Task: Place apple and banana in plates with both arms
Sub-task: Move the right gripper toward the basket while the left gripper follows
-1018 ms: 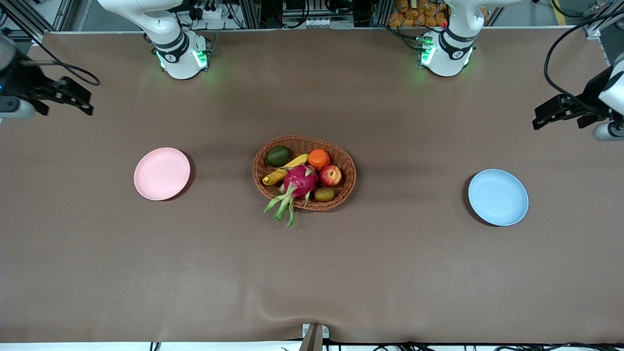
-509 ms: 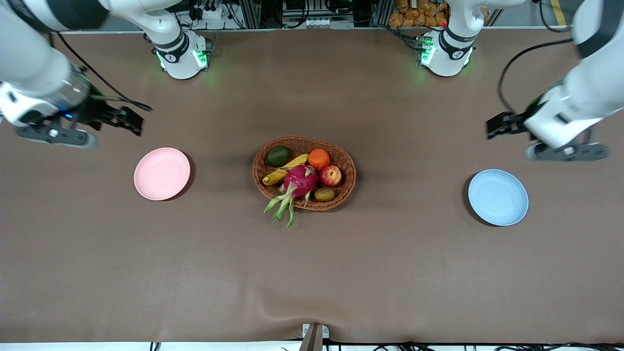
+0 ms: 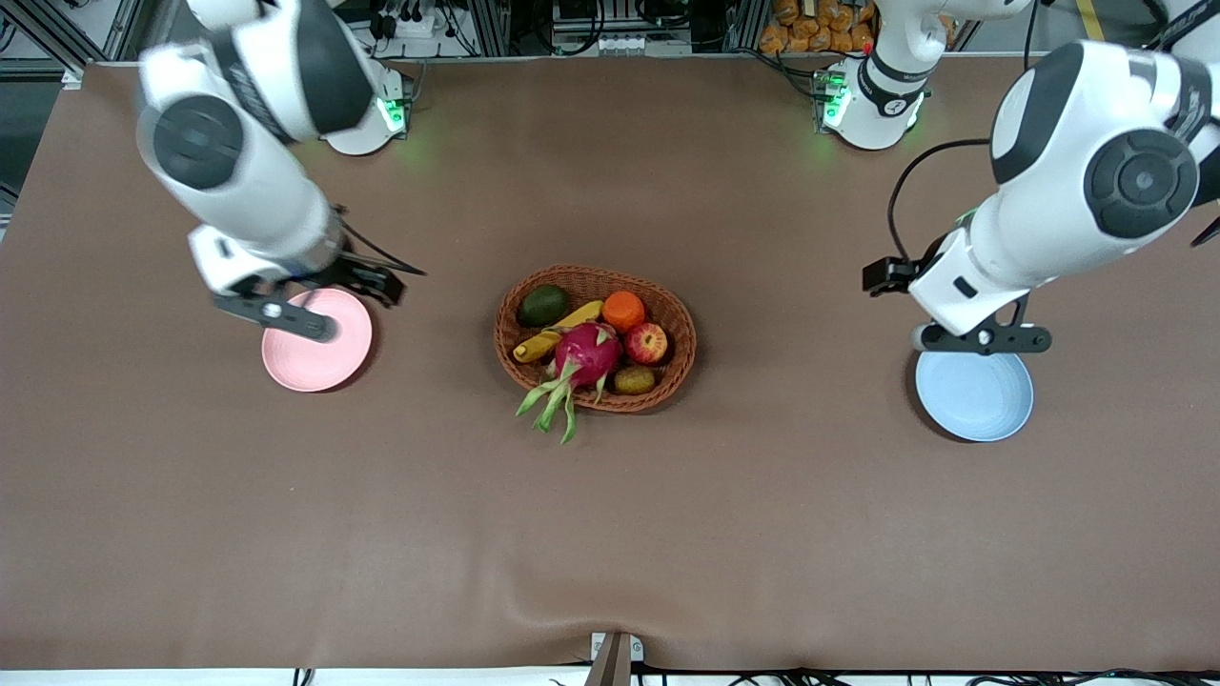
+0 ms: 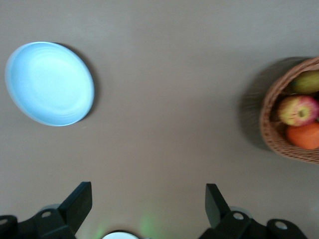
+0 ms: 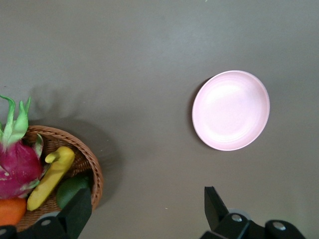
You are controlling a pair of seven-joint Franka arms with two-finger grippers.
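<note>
The apple (image 3: 646,343) and the banana (image 3: 558,332) lie in a wicker basket (image 3: 591,276) at the table's middle. The pink plate (image 3: 315,370) lies toward the right arm's end, the blue plate (image 3: 977,400) toward the left arm's end. My right gripper (image 3: 381,284) is open and empty, over the table between the pink plate and the basket. My left gripper (image 3: 882,274) is open and empty, over the table between the blue plate and the basket. The left wrist view shows the apple (image 4: 297,110) and blue plate (image 4: 50,83); the right wrist view shows the banana (image 5: 51,174) and pink plate (image 5: 231,110).
The basket also holds a magenta dragon fruit (image 3: 583,354), an orange (image 3: 623,310), an avocado (image 3: 543,305) and a kiwi (image 3: 634,380). The dragon fruit's green leaves hang over the basket's rim nearer the camera. The right arm's wrist overhangs part of the pink plate.
Both arms have swung in from the table's two ends toward the middle. Their grippers now hang near the plates. The fruit and plates have not moved.
</note>
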